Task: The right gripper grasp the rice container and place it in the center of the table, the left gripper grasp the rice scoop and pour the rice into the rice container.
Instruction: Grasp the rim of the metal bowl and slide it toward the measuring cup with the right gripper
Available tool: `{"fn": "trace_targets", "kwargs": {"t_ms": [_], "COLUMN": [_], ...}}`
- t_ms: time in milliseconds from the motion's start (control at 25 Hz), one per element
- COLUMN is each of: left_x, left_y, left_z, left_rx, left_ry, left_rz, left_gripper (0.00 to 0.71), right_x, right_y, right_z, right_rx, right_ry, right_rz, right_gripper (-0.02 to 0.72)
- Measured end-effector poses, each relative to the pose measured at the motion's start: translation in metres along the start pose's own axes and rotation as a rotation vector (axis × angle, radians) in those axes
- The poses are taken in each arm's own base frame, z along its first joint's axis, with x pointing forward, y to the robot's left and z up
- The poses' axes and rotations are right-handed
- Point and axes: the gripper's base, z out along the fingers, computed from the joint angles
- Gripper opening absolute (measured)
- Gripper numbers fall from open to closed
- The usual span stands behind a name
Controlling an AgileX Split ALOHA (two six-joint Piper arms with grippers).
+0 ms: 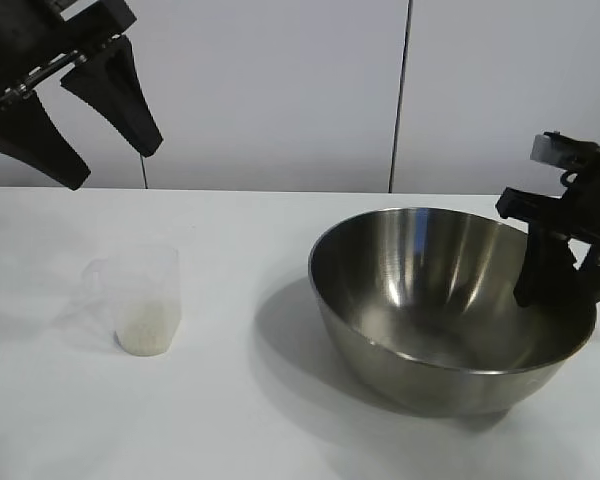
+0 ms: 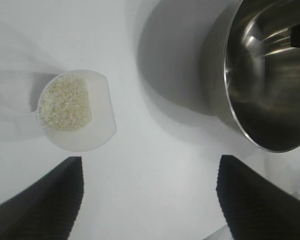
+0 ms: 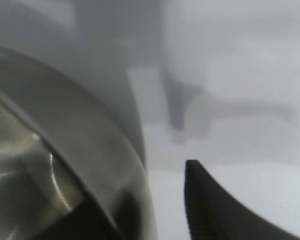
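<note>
One bowl (image 1: 450,310) is being clamped at right by the right gripper (image 1: 552,275), one cup (image 1: 145,300) of rice (image 2: 65,102) is seen lower left, and the left gripper (image 1: 75,120) is spread wide at upper left.

Silver rice container (image 1: 420,300); clear rice scoop (image 1: 145,300); white rice (image 2: 65,102).

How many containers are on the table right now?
2. The rice scoop, holding the rice, stands at the table's left below the open left gripper. The rice container sits right of centre, the right gripper at its right rim.
</note>
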Motion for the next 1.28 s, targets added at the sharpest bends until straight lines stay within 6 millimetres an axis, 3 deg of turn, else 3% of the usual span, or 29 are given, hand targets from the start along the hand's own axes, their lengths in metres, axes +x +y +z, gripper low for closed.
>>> {"fn": "trace_targets", "kwargs": {"t_ms": [80,400,840,1080,1280], "left_x": [0.000,-0.001,-0.001,-0.001,-0.001], "left_y": [0.000,0.000,0.000,0.000,0.000], "left_z": [0.000,0.000,0.000,0.000,0.000], "left_rx": [0.000,-0.003,-0.004,-0.004,-0.004], "left_ry": [-0.001,-0.011,-0.013,-0.015,-0.015], "left_rz": [0.000,0.000,0.000,0.000,0.000], "left_gripper": [0.538,0.538,0.538,0.538,0.538], "right_x": [0.001,-0.010,0.004,0.003,0.003], "right_y": [0.003,0.036,0.120,0.115,0.114], "right_z": [-0.001,-0.030,0.012,0.029,0.030], "right_rx": [-0.030,-0.105,-0.081,0.034,0.048], "right_ry": [0.017,-0.026,-0.046,-0.050,-0.051], "right_rz": [-0.032,-0.052,-0.108,-0.088,-0.073], "right_gripper": [0.043,0.019,0.019,0.018,0.011]}}
